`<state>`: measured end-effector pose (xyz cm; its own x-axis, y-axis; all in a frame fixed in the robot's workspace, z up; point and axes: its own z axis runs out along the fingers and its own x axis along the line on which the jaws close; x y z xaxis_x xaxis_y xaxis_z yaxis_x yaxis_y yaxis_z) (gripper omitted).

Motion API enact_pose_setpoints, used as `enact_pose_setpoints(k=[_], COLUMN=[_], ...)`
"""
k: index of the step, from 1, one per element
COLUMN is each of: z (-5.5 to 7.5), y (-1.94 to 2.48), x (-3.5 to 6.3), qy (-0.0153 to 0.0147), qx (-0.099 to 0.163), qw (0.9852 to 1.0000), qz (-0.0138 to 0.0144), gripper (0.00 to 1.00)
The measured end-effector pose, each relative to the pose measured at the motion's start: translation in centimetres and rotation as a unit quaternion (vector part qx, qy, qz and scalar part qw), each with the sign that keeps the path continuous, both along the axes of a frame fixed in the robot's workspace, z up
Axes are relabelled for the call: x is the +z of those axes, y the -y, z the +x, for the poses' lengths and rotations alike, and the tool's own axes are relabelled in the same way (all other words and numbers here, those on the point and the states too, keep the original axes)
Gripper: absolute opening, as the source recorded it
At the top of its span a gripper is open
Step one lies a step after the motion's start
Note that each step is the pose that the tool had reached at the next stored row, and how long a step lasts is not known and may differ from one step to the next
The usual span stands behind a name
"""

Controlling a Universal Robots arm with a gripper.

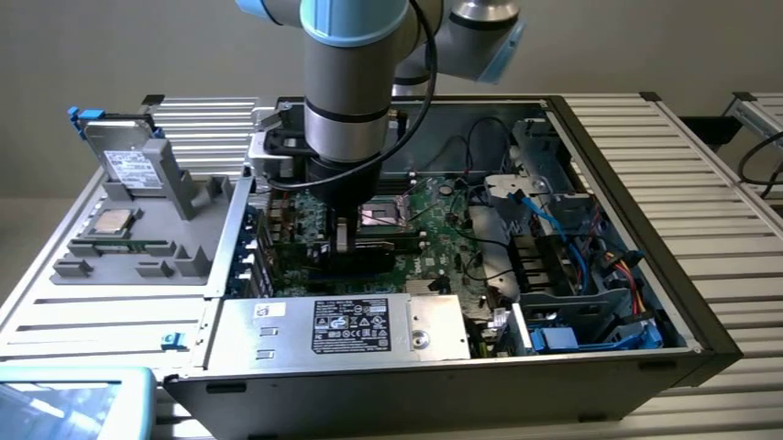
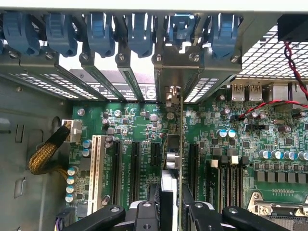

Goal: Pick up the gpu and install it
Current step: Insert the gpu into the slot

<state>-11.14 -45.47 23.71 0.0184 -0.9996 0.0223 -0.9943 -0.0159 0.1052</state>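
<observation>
— What's the biggest thing in front of us?

— The open computer case [image 1: 685,302], lying on the slatted table [image 1: 698,156]. Everything else I'll place against that case. Inside it lies the green motherboard [image 1: 441,243], and the robot arm [image 1: 355,92] reaches straight down over the board's middle.

— And outside the case?

— Just beside its wall, on the exterior view's left, a grey parts holder [image 1: 147,229] carries a metal drive box with a white label [image 1: 128,165] standing upright and a square processor chip [image 1: 116,220] lying flat. On the case's near edge sits the silver power supply [image 1: 355,325].

— Where's the gpu?

— From outside, the arm covers most of it. The wrist camera shows more: the gpu [image 2: 180,159] stands edge-on inside the case, a thin green board running down from the rear bracket slots with their blue latches [image 2: 139,31] toward the gripper [image 2: 175,204], among the black expansion slots [image 2: 134,166].

— Is it held?

— Yes, the black fingers [image 2: 199,211] are clamped on either side of the card's upper edge.
</observation>
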Motion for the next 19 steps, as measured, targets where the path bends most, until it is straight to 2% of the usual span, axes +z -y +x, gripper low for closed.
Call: enact_pose_setpoints(k=[19], z=[-0.06], y=[0.06], x=[-0.11], qy=[0.0009], qx=[-0.002], qw=[1.0], qz=[0.0002], gripper=[0.28])
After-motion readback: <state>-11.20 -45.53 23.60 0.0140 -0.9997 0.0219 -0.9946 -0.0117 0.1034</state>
